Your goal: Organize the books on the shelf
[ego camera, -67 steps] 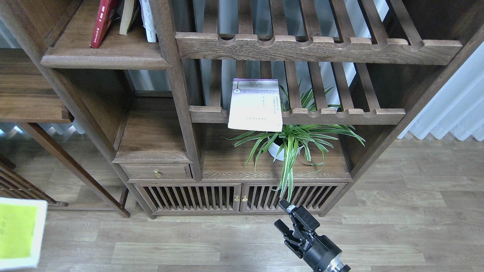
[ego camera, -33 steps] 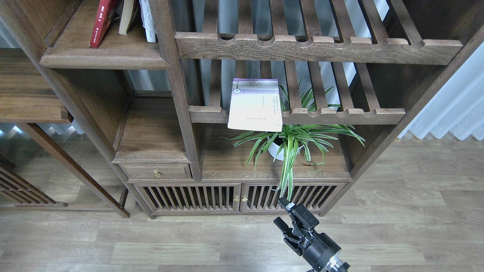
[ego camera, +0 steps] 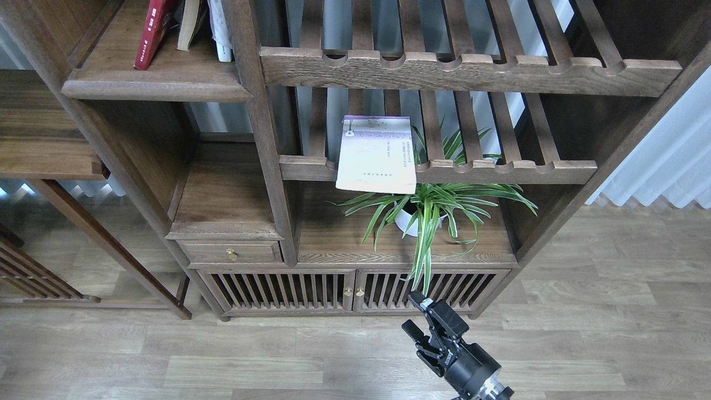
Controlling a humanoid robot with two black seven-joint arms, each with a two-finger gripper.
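- Pale lilac-white paperback [ego camera: 376,154] flat on slatted wooden rack [ego camera: 500,169] — front edge overhanging the rail.
- Below that rack (low, over the floor), right gripper [ego camera: 421,320] released, holding nothing.

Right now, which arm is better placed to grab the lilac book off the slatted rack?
Right. The right gripper is in view, open and empty, low in front of the cabinet, roughly below the pale lilac book that lies flat, overhanging the slatted rack. The left arm is out of view.
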